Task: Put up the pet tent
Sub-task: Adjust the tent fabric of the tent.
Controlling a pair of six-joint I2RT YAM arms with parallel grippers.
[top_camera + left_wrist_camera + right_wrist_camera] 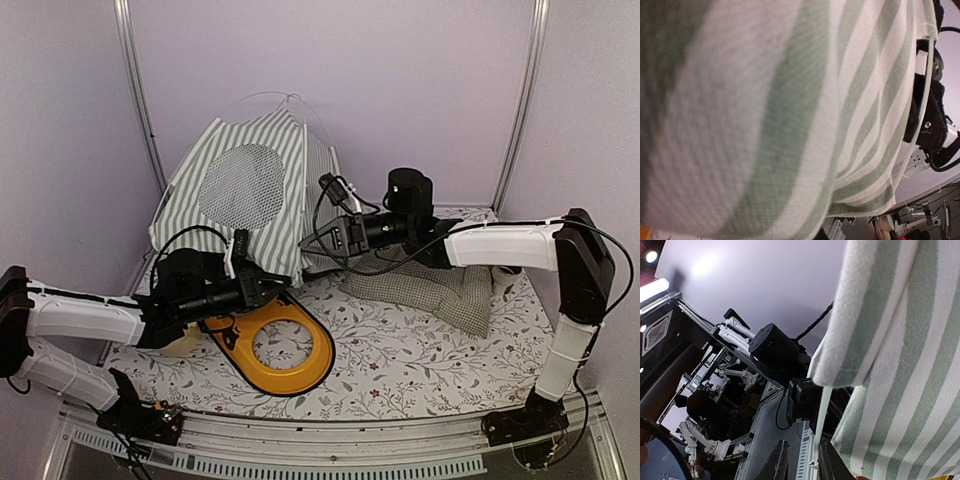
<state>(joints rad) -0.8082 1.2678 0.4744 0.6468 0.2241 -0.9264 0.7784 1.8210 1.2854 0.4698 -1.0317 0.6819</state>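
Left pincer (pixel 272 290) at lower front corner of tent (pixel 250 190); wrist view all fabric, so cannot tell if clamped. Tent half-raised at back left of counter (pixel 420 350), leaning on wall. Right pincer (pixel 336 236) at tent's right edge, fingers (pixel 779 460) apart, pole (pixel 820 415) between. Best: clamp pole first, left anchors hem, bow pole slowly, keep clear of cushion (pixel 440 290).

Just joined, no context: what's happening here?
Both arms are at the pet tent, which stands partly raised in the back-left corner. The left gripper is at its lower front edge. The right gripper is at its right side, with a thin white pole between its fingers. A checked cushion and a yellow ring lie nearby.
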